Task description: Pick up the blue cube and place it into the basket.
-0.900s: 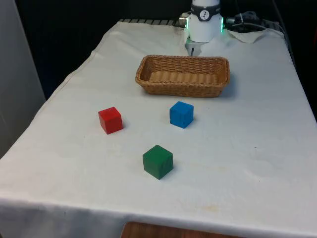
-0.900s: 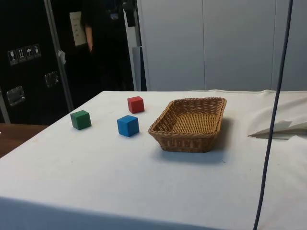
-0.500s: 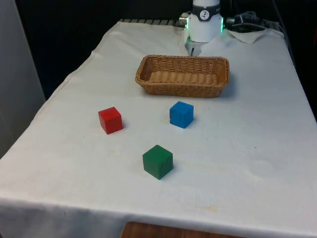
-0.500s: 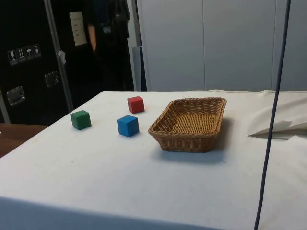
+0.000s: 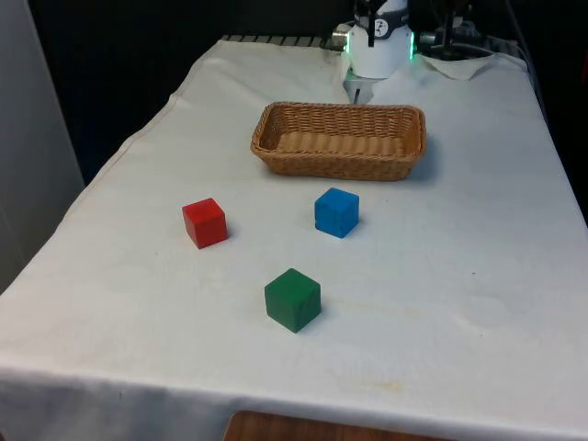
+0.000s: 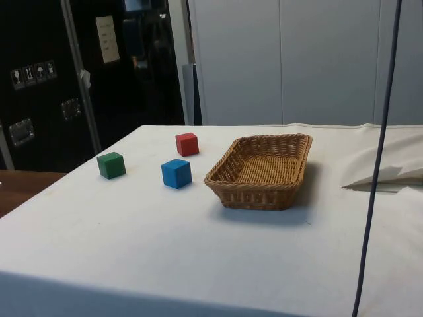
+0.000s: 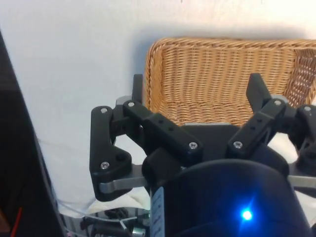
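Landmark: basket (image 5: pixel 340 140). Nearest the front camera sat the green cube (image 5: pixel 293 299), well short of the basket and out of any straight line from blue to it, so likely just a distractor. Red cube (image 5: pixel 205 222) sat further in, off toward the front view's left, also well apart from the basket. Blue cube (image 5: pixel 336 211), the target, rested flat on the desk (image 5: pixel 478 276) just in front of the basket's near long wall, free on all sides, untouched. Short carry, I'd judge. Basket was open-topped and looked empty (image 6: pixel 263 168), long side facing the cubes, so a drop from above should work. Beyond it, jaws (image 7: pixel 197 101) stood wide apart, holding nothing, over the basket's far end. Pick not yet started, ready for approach.
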You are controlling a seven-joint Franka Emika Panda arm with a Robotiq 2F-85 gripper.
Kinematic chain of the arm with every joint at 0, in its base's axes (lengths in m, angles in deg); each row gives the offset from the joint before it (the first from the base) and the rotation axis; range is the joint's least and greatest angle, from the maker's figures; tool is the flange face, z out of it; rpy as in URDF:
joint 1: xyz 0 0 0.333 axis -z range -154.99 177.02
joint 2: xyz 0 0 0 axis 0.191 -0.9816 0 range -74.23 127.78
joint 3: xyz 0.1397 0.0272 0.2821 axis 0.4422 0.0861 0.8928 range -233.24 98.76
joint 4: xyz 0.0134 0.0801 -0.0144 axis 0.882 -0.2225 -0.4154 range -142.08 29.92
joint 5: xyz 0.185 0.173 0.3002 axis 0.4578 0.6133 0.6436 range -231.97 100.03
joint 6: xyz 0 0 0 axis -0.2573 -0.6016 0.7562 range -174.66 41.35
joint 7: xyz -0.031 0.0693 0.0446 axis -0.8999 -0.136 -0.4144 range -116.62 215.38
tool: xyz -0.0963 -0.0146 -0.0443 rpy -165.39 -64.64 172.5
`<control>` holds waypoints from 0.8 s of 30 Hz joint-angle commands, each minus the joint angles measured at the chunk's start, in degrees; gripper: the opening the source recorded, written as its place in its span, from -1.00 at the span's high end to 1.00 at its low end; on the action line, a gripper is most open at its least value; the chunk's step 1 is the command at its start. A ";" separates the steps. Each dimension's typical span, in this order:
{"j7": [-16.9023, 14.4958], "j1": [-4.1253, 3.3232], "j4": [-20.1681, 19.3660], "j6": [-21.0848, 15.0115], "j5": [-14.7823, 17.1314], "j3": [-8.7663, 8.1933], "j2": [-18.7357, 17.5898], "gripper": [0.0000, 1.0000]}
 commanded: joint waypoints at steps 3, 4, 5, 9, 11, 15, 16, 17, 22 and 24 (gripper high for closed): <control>1.20 -0.06 -1.38 -1.89 -1.72 0.00 0.00 -1.00; 1.32 0.00 -1.66 -2.23 -1.95 -0.06 0.00 -1.00; 1.43 0.00 -2.01 -2.46 -2.12 -0.11 0.00 -1.00; 2.18 0.11 -3.04 -3.27 -3.27 -0.29 -0.11 -1.00; 2.64 0.17 -3.32 -3.61 -3.84 -0.40 -0.23 -1.00; 2.75 0.23 -3.44 -3.21 -3.84 -0.40 -0.40 -1.00; 3.84 0.23 -4.01 -4.76 -4.76 -0.69 -0.97 -1.00; 4.07 0.17 -4.18 -5.10 -4.81 -0.74 -1.09 -1.00; 5.39 0.34 -5.67 -8.25 -4.87 -1.09 -2.06 -1.00; 5.79 0.34 -6.07 -9.17 -4.87 -1.20 -2.35 -1.00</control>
